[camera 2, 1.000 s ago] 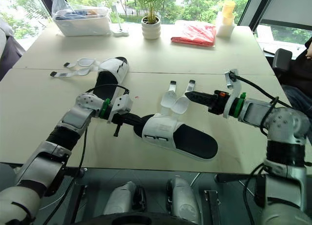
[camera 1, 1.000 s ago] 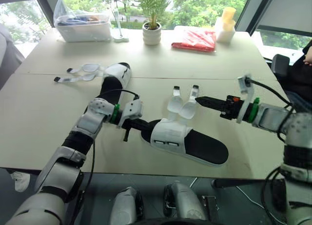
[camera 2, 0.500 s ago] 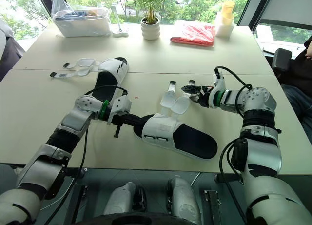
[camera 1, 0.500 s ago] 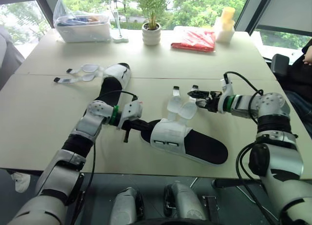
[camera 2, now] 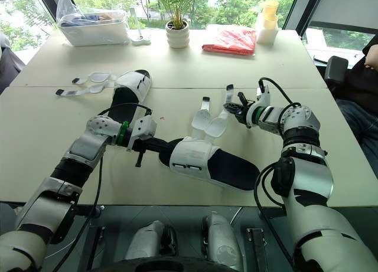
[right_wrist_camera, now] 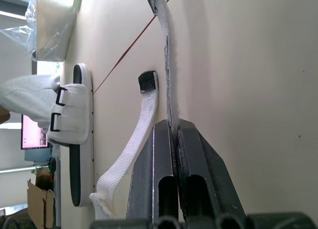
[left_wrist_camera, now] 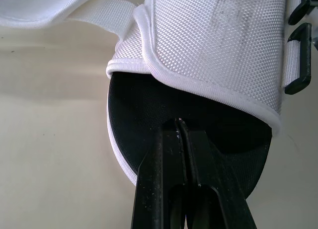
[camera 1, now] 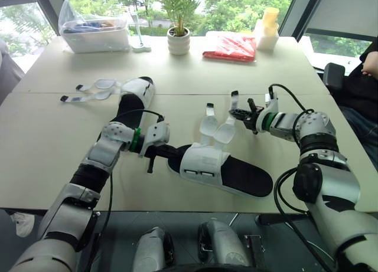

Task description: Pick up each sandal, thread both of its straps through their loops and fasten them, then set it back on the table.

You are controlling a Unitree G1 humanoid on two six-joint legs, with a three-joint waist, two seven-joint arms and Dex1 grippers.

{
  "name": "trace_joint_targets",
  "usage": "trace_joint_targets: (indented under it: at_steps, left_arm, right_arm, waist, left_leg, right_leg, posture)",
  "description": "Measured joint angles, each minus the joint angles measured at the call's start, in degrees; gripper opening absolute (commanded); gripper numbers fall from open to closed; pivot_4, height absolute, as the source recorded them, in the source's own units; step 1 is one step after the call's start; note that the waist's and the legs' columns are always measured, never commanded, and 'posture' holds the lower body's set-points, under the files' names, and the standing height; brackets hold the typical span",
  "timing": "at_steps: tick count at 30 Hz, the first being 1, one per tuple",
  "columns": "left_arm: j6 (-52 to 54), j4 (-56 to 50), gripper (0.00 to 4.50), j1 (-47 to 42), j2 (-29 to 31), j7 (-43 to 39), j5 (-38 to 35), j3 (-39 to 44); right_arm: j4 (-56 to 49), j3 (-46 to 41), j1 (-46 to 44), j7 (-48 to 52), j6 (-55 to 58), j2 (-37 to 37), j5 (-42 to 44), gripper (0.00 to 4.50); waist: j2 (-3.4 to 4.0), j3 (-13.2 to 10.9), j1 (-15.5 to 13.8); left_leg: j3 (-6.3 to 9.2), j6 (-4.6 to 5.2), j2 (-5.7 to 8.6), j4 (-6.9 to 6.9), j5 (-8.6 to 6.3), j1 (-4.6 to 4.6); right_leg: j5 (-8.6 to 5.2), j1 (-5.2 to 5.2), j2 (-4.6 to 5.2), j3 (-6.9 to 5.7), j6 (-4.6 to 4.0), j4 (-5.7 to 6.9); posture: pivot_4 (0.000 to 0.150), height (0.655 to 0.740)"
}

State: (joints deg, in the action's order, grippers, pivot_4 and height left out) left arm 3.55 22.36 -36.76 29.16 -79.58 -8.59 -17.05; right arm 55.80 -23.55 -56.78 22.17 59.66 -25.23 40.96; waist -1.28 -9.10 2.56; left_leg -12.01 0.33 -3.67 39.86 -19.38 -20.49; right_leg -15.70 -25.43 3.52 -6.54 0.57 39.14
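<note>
- Mid-tabletop lies the near sandal (camera 1: 221, 171); the left arm's fingers (left_wrist_camera: 161, 169) are closed, tips on its black insole at 9 o'clock.
- At its 1 o'clock, the right arm's fingers (right_wrist_camera: 149, 179) pinch one loose strap (right_wrist_camera: 166, 65).

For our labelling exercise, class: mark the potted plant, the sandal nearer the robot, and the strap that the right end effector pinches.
potted plant (camera 1: 179, 43): left eye view, on its white pot.
nearer sandal (camera 1: 204, 164): left eye view, on its white upper.
pinched strap (right_wrist_camera: 167, 75): right wrist view, on its thin edge.
</note>
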Motion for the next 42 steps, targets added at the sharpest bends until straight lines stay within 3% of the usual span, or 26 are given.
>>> trace_joint_targets:
  at_steps: [4, 9, 13, 16, 21, 26, 30, 34, 37, 42]
  left_arm:
    - [0.1, 0.0, 0.00, 0.0, -0.1, -0.1, 0.0, 0.0]
    - [0.7, -0.2, 0.00, -0.1, -0.2, -0.2, 0.0, -0.1]
    - [0.9, -0.2, 0.00, 0.0, -0.1, -0.3, 0.0, 0.0]
    - [0.9, 0.0, 0.00, -0.1, -0.1, -0.3, 0.0, 0.1]
    - [0.8, 0.1, 0.00, 0.0, -0.2, -0.5, 0.0, 0.1]
    - [0.8, 0.2, 0.00, -0.1, -0.4, -0.7, 0.0, 0.1]
    - [0.8, 0.2, 0.00, -0.2, -0.4, -0.9, 0.0, 0.1]
    - [0.9, 0.2, 0.00, -0.2, -0.5, -0.9, 0.0, 0.1]
    - [0.9, 0.3, 0.00, -0.2, -0.5, -0.9, 0.0, 0.2]
    - [1.2, 0.3, 0.00, -0.2, -0.6, -0.9, -0.1, 0.2]
  right_arm:
    - [-10.7, 4.8, 3.4, 7.0, -1.6, -0.2, -2.1, 0.03]
    - [-35.8, 12.9, 12.3, 15.1, -8.5, -2.9, -5.3, 0.03]
    - [-56.3, 21.2, 23.5, 21.4, -25.1, -8.3, -14.4, 0.03]
    - [-63.5, 27.1, 29.6, 25.6, -45.6, -11.7, -25.1, 0.03]
    - [-60.2, 32.8, 31.6, 25.5, -84.4, -15.4, -43.3, 0.03]
    - [-47.0, 34.3, 27.5, 13.7, -114.7, -18.9, -65.5, 0.03]
    - [-43.1, 33.9, 24.8, 2.8, -127.4, -19.6, -80.4, 0.03]
    - [-40.8, 33.8, 24.5, -6.4, -130.1, -19.7, -89.9, 0.03]
    - [-40.4, 33.9, 23.8, -10.2, -129.8, -19.9, -92.0, 0.94]
    - [-42.0, 33.9, 23.6, -12.8, -128.8, -22.4, -93.6, 3.42]
  waist:
    - [0.01, 0.0, 0.0]
    - [0.01, 0.0, -0.1]
    - [0.01, 0.0, -0.2]
    - [0.01, 0.0, -0.1]
    - [-0.02, 0.0, -0.2]
    - [-0.02, 0.0, -0.2]
    - [-0.02, 0.0, -0.2]
    - [-0.02, 0.0, -0.2]
    - [-0.02, 0.0, -0.2]
    - [-0.02, 0.0, -0.3]
  left_leg:
    - [0.00, 0.00, 0.00, -0.01, 0.00, -0.01]
    - [0.03, -0.01, 0.00, -0.02, 0.00, -0.02]
    - [0.03, -0.01, 0.01, -0.06, -0.01, -0.01]
    - [-0.01, -0.02, 0.02, -0.07, -0.01, 0.03]
    - [-0.05, -0.01, 0.03, -0.05, -0.01, 0.06]
    - [-0.11, -0.01, 0.03, -0.01, 0.00, 0.07]
    - [-0.11, -0.02, 0.02, -0.01, 0.00, 0.06]
    - [-0.12, -0.01, 0.02, 0.00, 0.00, 0.07]
    - [-0.12, -0.01, 0.02, 0.00, 0.00, 0.07]
    - [-0.12, -0.01, 0.02, 0.00, 0.00, 0.06]
  right_leg:
    - [0.00, -0.01, 0.00, 0.00, 0.01, 0.00]
    - [-0.02, -0.01, 0.00, 0.00, 0.04, -0.02]
    - [-0.07, -0.01, 0.00, 0.00, 0.11, -0.03]
    - [-0.08, 0.00, 0.00, 0.01, 0.12, -0.03]
    - [-0.11, 0.00, 0.00, 0.02, 0.16, -0.03]
    - [-0.15, -0.01, 0.01, 0.06, 0.19, -0.01]
    - [-0.17, -0.02, 0.01, 0.07, 0.21, 0.01]
    - [-0.18, -0.02, 0.01, 0.09, 0.20, 0.02]
    - [-0.18, -0.02, 0.01, 0.10, 0.19, 0.03]
    - [-0.19, -0.02, 0.01, 0.10, 0.19, 0.03]
  posture:
    - [0.150, 0.7278]
    - [0.150, 0.7278]
    - [0.150, 0.7278]
    - [0.150, 0.7278]
    - [0.150, 0.7278]
    - [0.150, 0.7278]
    - [0.150, 0.7278]
    - [0.150, 0.7278]
    - [0.150, 0.7278]
    - [0.150, 0.7278]
